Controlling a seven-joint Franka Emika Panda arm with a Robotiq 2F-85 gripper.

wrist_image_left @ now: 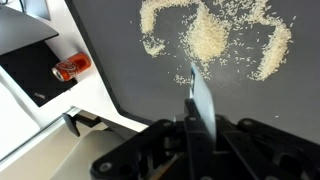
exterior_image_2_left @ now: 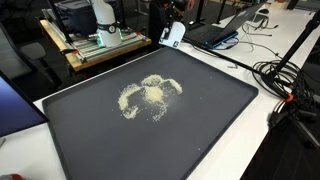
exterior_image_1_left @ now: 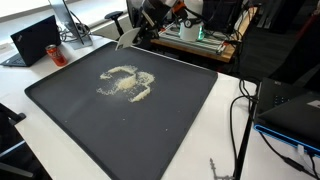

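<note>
My gripper (wrist_image_left: 197, 125) is shut on a thin, flat, pale grey blade (wrist_image_left: 200, 98) that sticks out edge-on between its fingers. In both exterior views the gripper (exterior_image_1_left: 146, 22) (exterior_image_2_left: 170, 22) hangs over the far edge of a big black tray (exterior_image_1_left: 180, 120) (exterior_image_2_left: 220, 120), with the blade (exterior_image_1_left: 128, 39) (exterior_image_2_left: 172, 36) pointing down toward it. A loose patch of pale grains (exterior_image_1_left: 126, 83) (exterior_image_2_left: 150, 95) (wrist_image_left: 210, 40) is spread in curved streaks on the tray's middle. The blade tip is a little short of the grains and above the tray.
A red can (exterior_image_1_left: 57, 52) (wrist_image_left: 72, 67) and a black laptop (exterior_image_1_left: 34, 41) stand on the white table beside the tray. A wooden bench with equipment (exterior_image_1_left: 195, 38) (exterior_image_2_left: 95, 45) lies behind the arm. Cables (exterior_image_1_left: 245, 120) (exterior_image_2_left: 285, 85) run along one side of the tray.
</note>
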